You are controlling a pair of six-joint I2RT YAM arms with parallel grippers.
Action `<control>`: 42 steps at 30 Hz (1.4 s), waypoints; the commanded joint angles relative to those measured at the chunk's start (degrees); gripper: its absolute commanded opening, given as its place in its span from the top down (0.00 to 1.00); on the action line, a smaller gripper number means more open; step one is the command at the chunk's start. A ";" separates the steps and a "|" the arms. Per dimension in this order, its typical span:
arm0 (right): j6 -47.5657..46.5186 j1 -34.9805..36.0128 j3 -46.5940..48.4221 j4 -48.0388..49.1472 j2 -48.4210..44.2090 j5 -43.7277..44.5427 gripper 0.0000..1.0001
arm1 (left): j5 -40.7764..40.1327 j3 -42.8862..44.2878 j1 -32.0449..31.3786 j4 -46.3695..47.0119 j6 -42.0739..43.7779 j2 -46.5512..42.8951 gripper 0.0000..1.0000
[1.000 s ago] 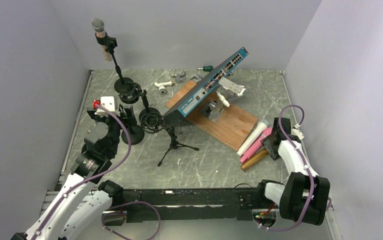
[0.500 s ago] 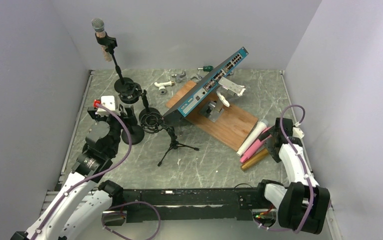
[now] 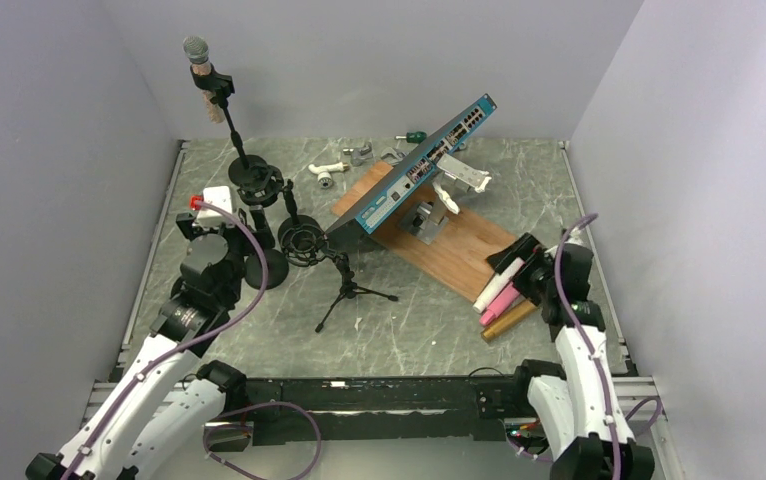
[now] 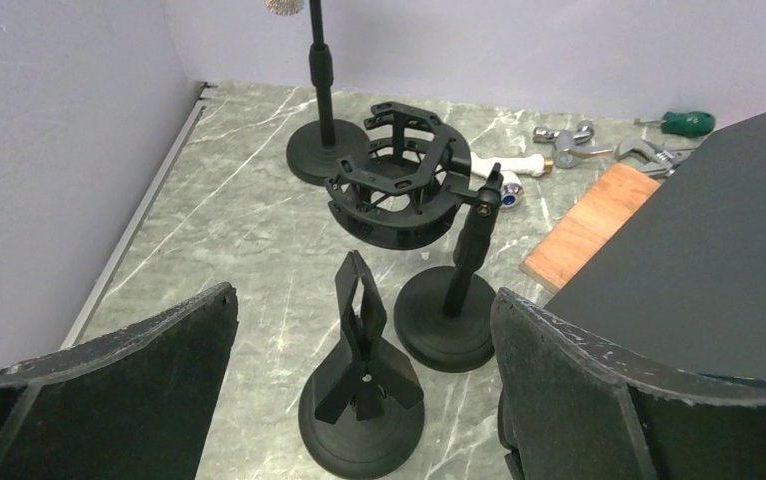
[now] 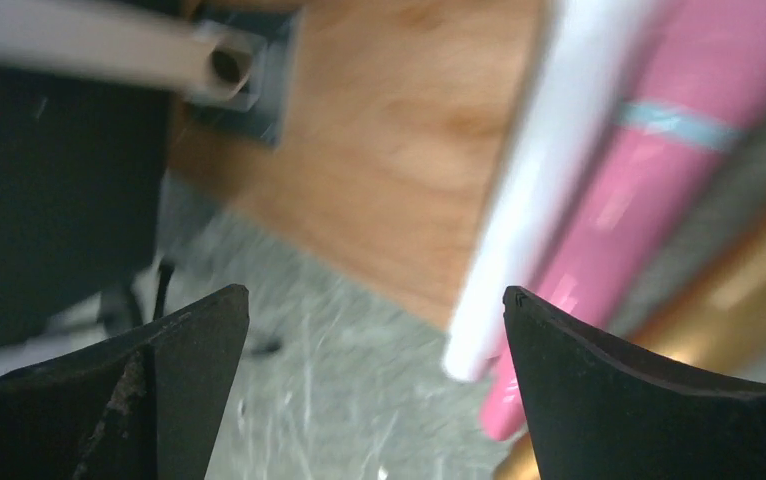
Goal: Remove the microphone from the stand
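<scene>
The microphone (image 3: 197, 50), with a silver mesh head and tan body, sits clipped upright in a tall black stand (image 3: 255, 182) at the back left. In the left wrist view only the stand's pole (image 4: 320, 70) and the bottom of the microphone's body (image 4: 284, 6) show. My left gripper (image 3: 216, 215) is open and empty, high over the table in front of that stand; in its wrist view (image 4: 364, 295) it frames a short clip stand (image 4: 361, 400). My right gripper (image 3: 515, 263) is open and empty, over loose microphones at the right, and its wrist view (image 5: 374, 292) is blurred.
A shock mount (image 3: 302, 240) on a round-base stand and a small tripod (image 3: 349, 290) stand mid-left. A blue network switch (image 3: 424, 165) leans over a wooden board (image 3: 464, 255). White (image 3: 504, 278), pink (image 3: 502, 302) and gold (image 3: 509, 318) microphones lie at the right. Tools lie at the back.
My right arm has swung left and reached over the loose microphones. My left gripper has moved a little toward the back, closer to the tall stand. The microphone has not moved.
</scene>
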 commanded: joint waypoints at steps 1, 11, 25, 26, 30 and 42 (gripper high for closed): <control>-3.34 8.85 -4.79 15.69 -3.46 -18.44 0.00 | -2.13 0.92 0.56 -0.37 -1.12 1.15 0.01; -10.50 34.61 -3.45 15.27 6.90 -1.53 0.00 | 2.41 13.04 0.77 -12.33 -4.40 3.14 0.01; -11.99 35.77 -7.86 20.27 0.56 -3.26 0.00 | 17.14 39.34 14.32 -19.01 -7.88 22.57 0.01; -12.01 35.78 -7.70 20.04 0.20 -3.18 0.00 | 18.00 42.17 15.77 -19.41 -8.69 24.95 0.01; -12.10 35.77 -8.01 20.33 -0.84 -3.49 0.00 | 18.25 51.53 17.70 -17.54 -8.85 33.66 0.01; -12.43 35.77 -8.36 21.07 -1.68 -4.06 0.00 | 7.70 67.19 23.79 1.66 3.99 57.68 0.01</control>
